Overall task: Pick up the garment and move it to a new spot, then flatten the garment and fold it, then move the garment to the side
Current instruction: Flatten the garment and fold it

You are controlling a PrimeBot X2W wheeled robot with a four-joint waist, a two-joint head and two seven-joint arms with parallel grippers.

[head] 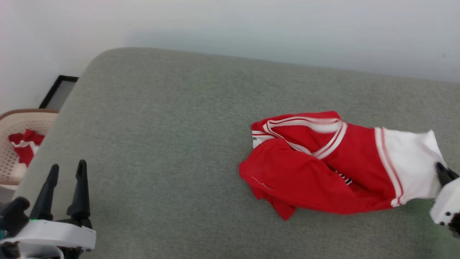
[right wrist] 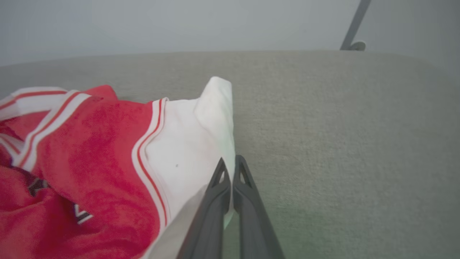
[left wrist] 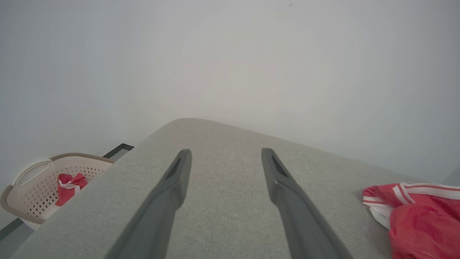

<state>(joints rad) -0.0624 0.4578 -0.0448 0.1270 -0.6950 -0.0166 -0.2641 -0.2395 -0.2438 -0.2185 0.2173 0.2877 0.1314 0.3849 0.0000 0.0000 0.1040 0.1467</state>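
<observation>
red jersey (head: 305, 169) lies crumpled right of centre on the grey padded surface (head: 161, 126). my right gripper (right wrist: 230, 166) pinches its white sleeve (right wrist: 187, 144) edge between closed fingers; my left gripper (head: 68, 166) stands spread, well apart. flattening step, i judge: pull the white end out, next let it go.

A crumpled red shirt (head: 316, 169) with a white sleeve lies right of centre on the grey-green cushion (head: 161, 126). At the right edge the right gripper (head: 442, 172) meets the sleeve's end and seems to pinch it, fingertips mostly hidden. The left gripper (head: 67, 167) sits lower left, fingers spread, well apart from the shirt, near a beige basket (head: 14, 124) holding red-and-white cloth (head: 23, 145).
</observation>
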